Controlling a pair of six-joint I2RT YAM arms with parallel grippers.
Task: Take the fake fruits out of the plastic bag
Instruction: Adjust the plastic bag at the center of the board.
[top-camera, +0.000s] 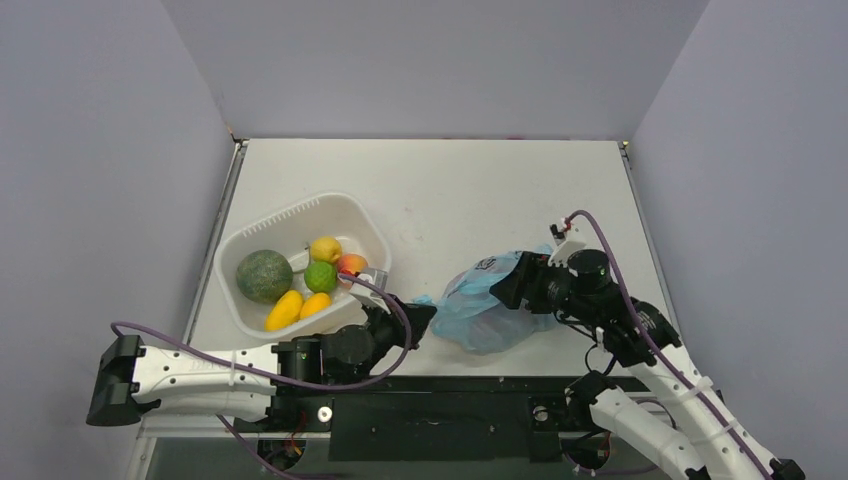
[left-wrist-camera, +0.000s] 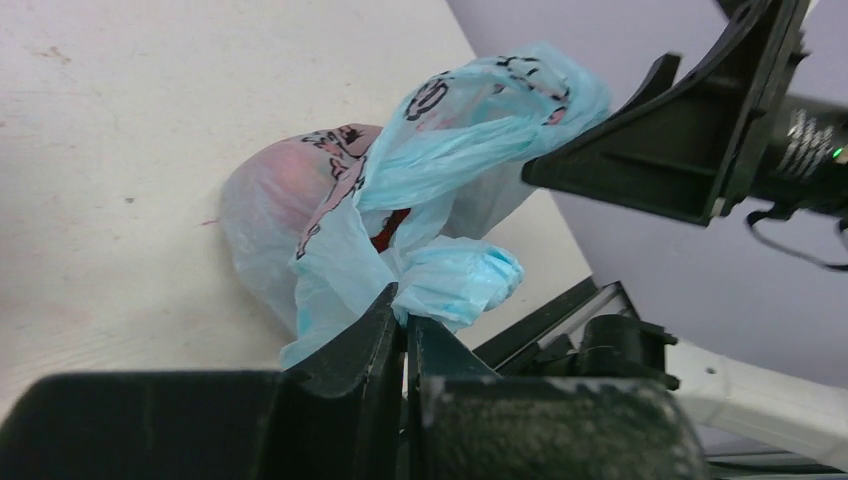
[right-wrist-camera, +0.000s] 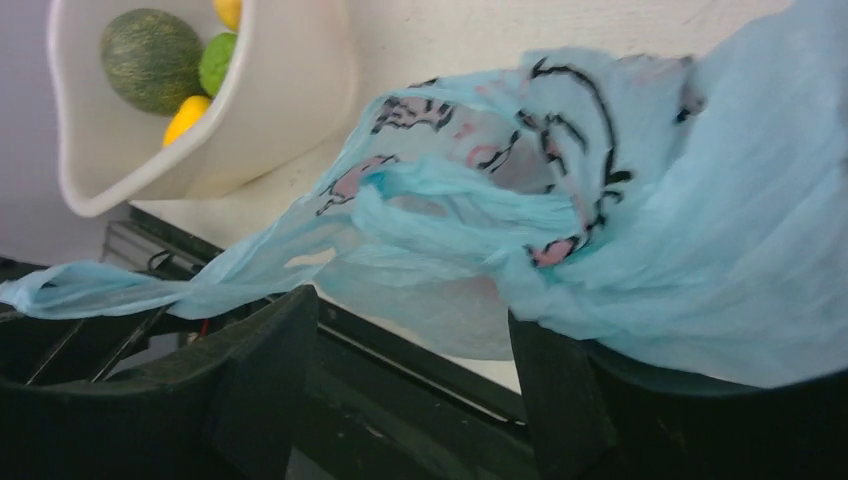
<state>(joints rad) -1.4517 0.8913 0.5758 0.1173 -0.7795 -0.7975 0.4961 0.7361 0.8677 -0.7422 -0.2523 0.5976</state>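
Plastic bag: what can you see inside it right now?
Through the plastic bag film, a rounded reddish shape shows, plus a small red patch between folds. Which fruits and how many is hidden by the crumpled film.

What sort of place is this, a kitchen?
Probably a robot test booth: two arms bolted to a white table, plain walls closing it in, toy fruit in a tub.

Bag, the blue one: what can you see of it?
The bag is thin, crinkly, see-through light-blue plastic with pink pictures and black writing. It lies crumpled on the table near the front edge, something red showing faintly through it. The left gripper is shut on one stretched corner. The right gripper is open, and the bag drapes over one of its fingers.
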